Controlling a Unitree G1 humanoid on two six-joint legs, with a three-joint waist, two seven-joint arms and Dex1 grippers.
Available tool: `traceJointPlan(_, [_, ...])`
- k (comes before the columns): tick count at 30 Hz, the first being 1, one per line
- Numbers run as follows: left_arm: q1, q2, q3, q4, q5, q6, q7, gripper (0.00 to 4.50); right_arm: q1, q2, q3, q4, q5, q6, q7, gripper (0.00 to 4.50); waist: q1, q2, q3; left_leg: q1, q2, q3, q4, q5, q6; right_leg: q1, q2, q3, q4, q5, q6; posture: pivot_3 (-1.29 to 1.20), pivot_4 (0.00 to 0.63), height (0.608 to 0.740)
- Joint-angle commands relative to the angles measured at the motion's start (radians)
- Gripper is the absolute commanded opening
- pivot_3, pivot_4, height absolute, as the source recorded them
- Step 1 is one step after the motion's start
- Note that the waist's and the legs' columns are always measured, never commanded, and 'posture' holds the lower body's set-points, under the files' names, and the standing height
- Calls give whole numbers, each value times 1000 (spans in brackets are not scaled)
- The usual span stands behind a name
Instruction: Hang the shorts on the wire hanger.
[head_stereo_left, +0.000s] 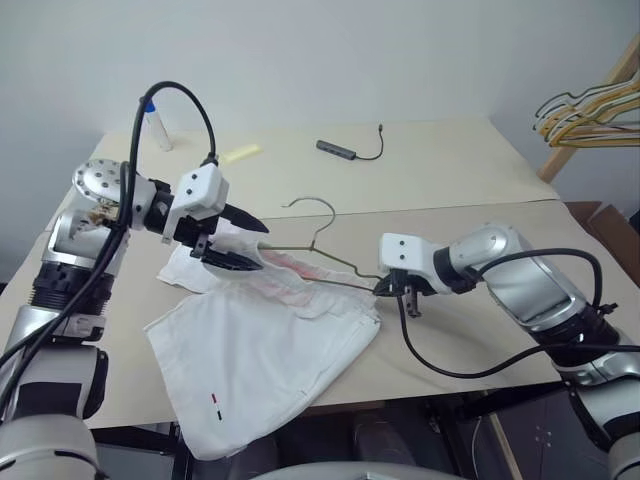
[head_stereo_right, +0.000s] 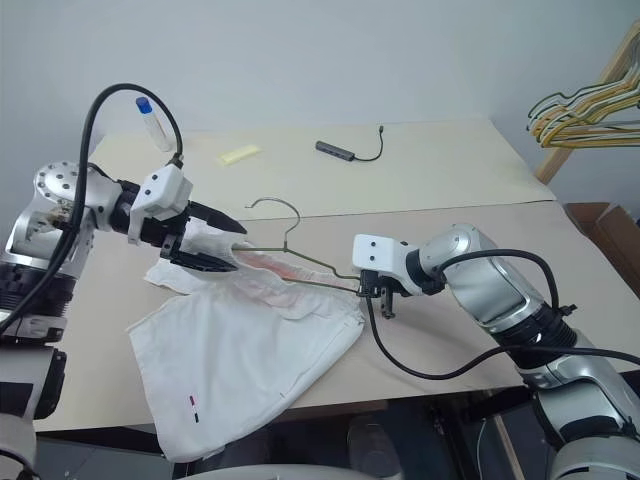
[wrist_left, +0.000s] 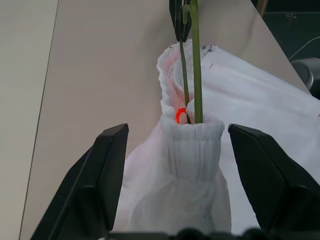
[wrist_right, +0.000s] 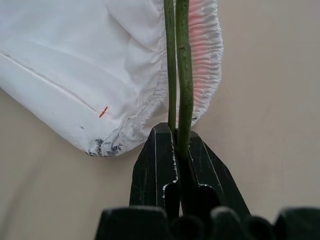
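Right gripper (wrist_right: 176, 150) pinches one end of the wire hanger (head_stereo_left: 318, 245), whose far end is already tucked inside the waistband of the shorts (head_stereo_left: 255, 355). Left gripper (wrist_left: 175, 165) straddles that bunched waistband, fingers apart. Most of the cloth lies on the table (head_stereo_left: 440, 180), so the hanging looks roughly half finished.

silver-grey metal arms, white boxy wrist housings, 2 black tapered fingers per gripper (head_stereo_left: 243, 240) — thick black cables looping off each arm
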Motion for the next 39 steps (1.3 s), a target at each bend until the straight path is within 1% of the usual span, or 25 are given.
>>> traceJointPlan(1, [-27, -13, 3, 12, 9, 6, 1, 2580, -7, -2, -16, -41, -4, 9, 7, 0, 0, 0, 0, 0, 0, 0, 0, 0, 0, 0, 0, 0, 0, 0, 0, -125, 0, 740])
traceJointPlan(6, [-25, -3, -16, 18, 17, -6, -10, 1107, -2, -2, -20, -49, -3, 13, 9, 0, -3, 0, 0, 0, 0, 0, 0, 0, 0, 0, 0, 0, 0, 0, 0, -126, 0, 740])
traceJointPlan(7, [-23, -1, -23, 21, 21, -12, -10, 748, -2, -2, -22, -51, -1, 14, 11, 0, -3, 0, 0, 0, 0, 0, 0, 0, 0, 0, 0, 0, 0, 0, 0, -126, 0, 740])
traceJointPlan(9, [-20, -9, -22, 33, 37, -15, -3, 148, 5, -11, -24, -60, -4, -17, 17, 0, -5, 0, 0, 0, 0, 0, 0, 0, 0, 0, 0, 0, 0, 0, 0, -128, 0, 740])
traceJointPlan(10, [-20, -13, -19, 37, 42, -20, -3, 22, 9, -13, -26, -62, -4, -30, 18, 0, -6, 0, 0, 0, 0, 0, 0, 0, 0, 0, 0, 0, 0, 0, 0, -128, 0, 740])
traceJointPlan(12, [-21, -15, -17, 42, 49, -37, -1, 22, 14, -3, -40, -63, 0, -35, 2, 0, -8, 0, 0, 0, 0, 0, 0, 0, 0, 0, 0, 0, 0, 0, 0, -128, 0, 740])
traceJointPlan(15, [-21, -24, -6, 61, 80, -93, 52, 22, 33, 4, -60, -36, -37, -187, -47, 0, -11, 0, 0, 0, 0, 0, 0, 0, 0, 0, 0, 0, 0, 0, 0, -129, 0, 740])
traceJointPlan(17, [-23, -26, 1, 75, 84, -118, 57, 22, 37, 0, -64, -15, -66, -249, -66, 0, -14, 0, 0, 0, 0, 0, 0, 0, 0, 0, 0, 0, 0, 0, 0, -129, 0, 740])
traceJointPlan(20, [-32, -29, 21, 96, 94, -137, 102, 0, 37, 7, -117, -4, -33, -236, -76, 831, -20, 0, 0, 0, 0, 0, 0, 0, 0, 0, 0, 0, 0, 0, 0, -126, 0, 740])
traceJointPlan(23, [-42, -29, 46, 118, 98, -155, 148, 0, 33, -9, -183, 3, -16, -213, -86, 1822, -25, 0, 0, 0, 0, -1, 0, 0, 0, 0, 0, 0, 0, 0, 0, -122, 0, 740])
traceJointPlan(26, [-52, -16, 71, 137, 87, -173, 160, 0, 20, -14, -295, 13, 29, -159, -113, 2845, -25, 0, 0, 0, 0, -1, 0, 0, 0, 0, -1, 0, 0, 0, 0, -124, 0, 740])
traceJointPlan(27, [-52, -10, 78, 139, 87, -177, 161, 0, 20, -20, -333, 9, 46, -136, -120, 3267, -25, 0, 0, 0, 0, -1, 0, 0, 0, 0, -1, 0, 0, 0, 0, -124, 0, 740])
traceJointPlan(28, [-54, -6, 85, 143, 86, -182, 164, 0, 25, -24, -374, 4, 70, -106, -125, 3512, -24, 0, 0, 0, 0, -1, 0, 0, 0, 0, -1, 0, 0, 0, 0, -127, 0, 740])
traceJointPlan(31, [-57, 0, 107, 151, 75, -182, 159, 0, 62, -32, -451, -40, 143, 1, -126, 3512, -24, 0, 0, 0, 0, -1, 0, 0, 0, 0, -1, 0, 0, 0, 0, -141, 0, 740])
traceJointPlan(33, [-60, 3, 117, 157, 74, -183, 159, 0, 99, -23, -468, -84, 196, 98, -133, 3512, -25, 0, 0, 0, 0, -1, 0, 0, 0, 0, -1, 0, 0, 0, 0, -144, 0, 740])
traceJointPlan(35, [-64, 3, 124, 165, 77, -185, 165, 0, 145, 0, -457, -129, 231, 174, -158, 3512, -25, 0, 0, 0, 0, -1, 0, 0, 0, 1, -1, 0, 1, 0, 0, -148, 0, 740])
traceJointPlan(38, [-71, -1, 128, 169, 80, -183, 166, 0, 210, 67, -423, -177, 245, 213, -225, 3512, -28, 0, 0, 0, 0, -1, 0, 0, 0, 1, 0, 0, 1, 0, 0, -145, 0, 740])
traceJointPlan(39, [-72, -2, 128, 166, 80, -181, 167, 0, 220, 109, -431, -179, 277, 259, -245, 3512, -30, 0, 0, 0, 0, -1, 0, 0, 0, 1, 0, 0, 1, 0, 0, -143, 0, 740])
